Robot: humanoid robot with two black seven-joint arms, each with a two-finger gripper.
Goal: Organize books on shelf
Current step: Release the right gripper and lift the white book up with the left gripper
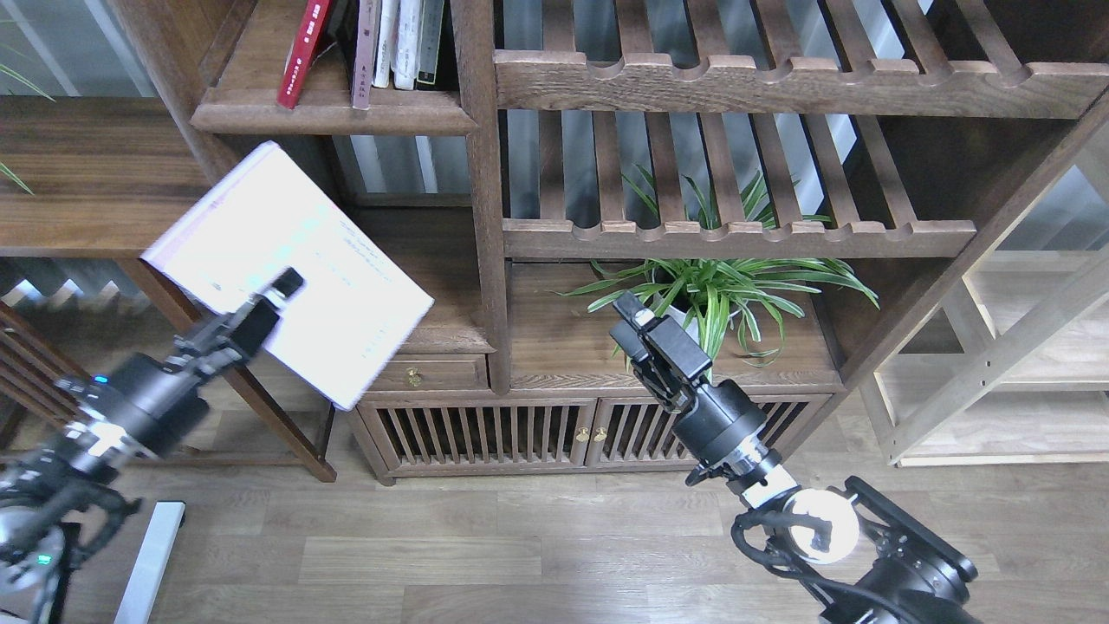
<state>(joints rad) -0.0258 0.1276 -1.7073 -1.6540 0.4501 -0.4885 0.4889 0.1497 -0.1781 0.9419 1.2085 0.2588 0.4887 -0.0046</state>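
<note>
Now, by parts:

Shelf [333,111]: solid dark board with rounded front edge, upper left of the bookcase; already carrying a row of upright books [394,43], with a red book [303,54] leaning at the row's left end.

Free room: bare board showing left of the leaning red one.

Book in hand: white book [290,260], cover up and tilted, held in the air below and left of the shelf, touching no board.

Left gripper [275,295]: jaws clamped on the white book's near edge, one finger lying dark across the cover.

Right gripper [631,319]: clear of the book, hovering in front of the potted plant [702,299]; holding nothing; jaws seen end-on, opening impossible to tell.

Done: several volumes standing in place.

Left to do: raise the white book to shelf height, turn it upright, slide it into the row; probably straighten the leaning red one too.

Progress: judged partway, this book not yet shelved.

Risk: single-edge grip on a wide cover, likely to sag or twist during the lift.
</note>
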